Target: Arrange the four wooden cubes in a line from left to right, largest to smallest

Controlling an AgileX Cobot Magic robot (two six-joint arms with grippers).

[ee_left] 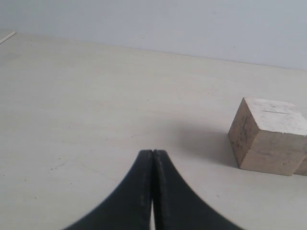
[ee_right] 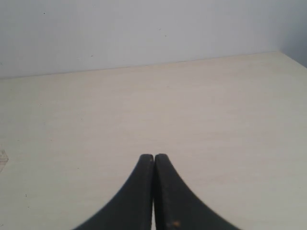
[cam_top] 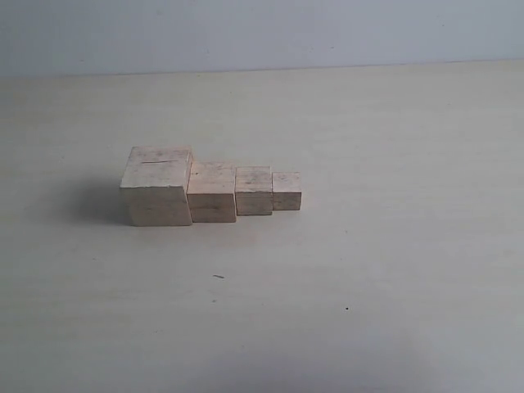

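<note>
The four wooden cubes [cam_top: 214,190] sit in one row on the pale table [cam_top: 368,286], a little left of the middle of the exterior view. The largest cube [cam_top: 157,187], with a thin saw-line across its top, is at the left end. To its right come the second cube [cam_top: 212,192], the third cube [cam_top: 254,191] and the smallest cube [cam_top: 286,191]. Each appears to touch its neighbour, and all stand flat and upright.

Neither arm shows in the exterior view. The left gripper [ee_left: 152,153] has its black fingers pressed together with nothing between them. It hangs above bare table, well apart from the largest cube, which its wrist camera sees off to one side. The right gripper [ee_right: 154,156] is likewise closed and empty over open table, with no cube clearly in its view.

Judged from this layout, the ordering step looks finished: the sizes fall from left to right as the task asks. No further pick seems needed. At most, the next move calls for keeping both arms clear of the row. If a neater line were wanted, a light nudge could square up the near faces, which step back slightly from cube to cube.
</note>
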